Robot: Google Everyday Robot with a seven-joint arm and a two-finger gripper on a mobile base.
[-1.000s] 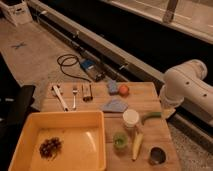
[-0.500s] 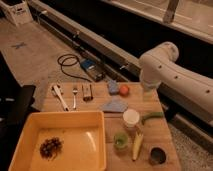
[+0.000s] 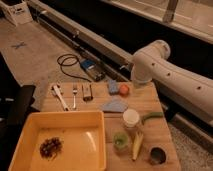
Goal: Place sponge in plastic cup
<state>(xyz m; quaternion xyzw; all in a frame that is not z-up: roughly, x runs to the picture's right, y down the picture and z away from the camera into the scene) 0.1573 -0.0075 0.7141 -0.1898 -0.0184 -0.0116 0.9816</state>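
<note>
1. While the sponge point(image 3: 113, 86) lies on the far side of the bench point(image 3: 156, 107), just beside the red ball point(image 3: 123, 89), no part of the task looks done.
2. The green cup point(image 3: 120, 140) stands near the front edge, well apart from the sponge.
3. The claw is hidden behind the white arm point(image 3: 150, 62) above the far right corner; it is apart and holds nothing.
4. What is left, I think: to reach the sponge, grasp it, carry it and drop it in the cup.

sponge point(image 3: 113, 86) just left of ball point(image 3: 124, 89) | plastic cup point(image 3: 121, 140) before cloth point(image 3: 115, 105), right of tray point(image 3: 65, 116) | pincer hidden behind arm point(image 3: 150, 62)
</note>
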